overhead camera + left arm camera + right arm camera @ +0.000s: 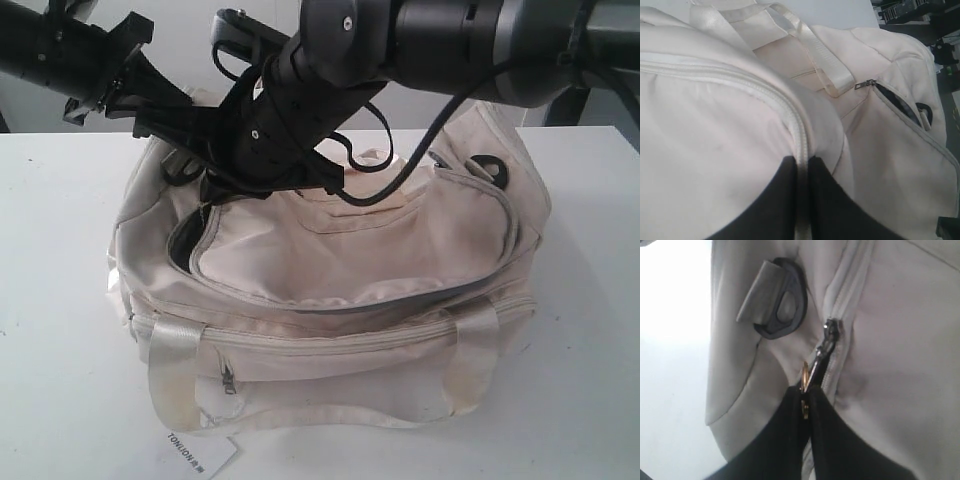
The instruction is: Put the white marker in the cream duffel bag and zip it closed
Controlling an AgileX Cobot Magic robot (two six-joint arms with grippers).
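Right wrist view: right hand [807,395] shut on zip pull [814,366]; open track [350,306] runs rightwd across cream duffel bag [330,352]; left hand [801,164] pinches seam [789,107].

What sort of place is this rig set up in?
Probably a robotics lab: plain white table, one duffel bag staged on it, dark electronics gear beyond the table in the left wrist view.

The cream duffel bag [350,270] is soft matt cloth; strap handles [170,360] glossy satin (faintly stained); zip pull [812,371] shiny metal; ring [785,300] dull black plastic.
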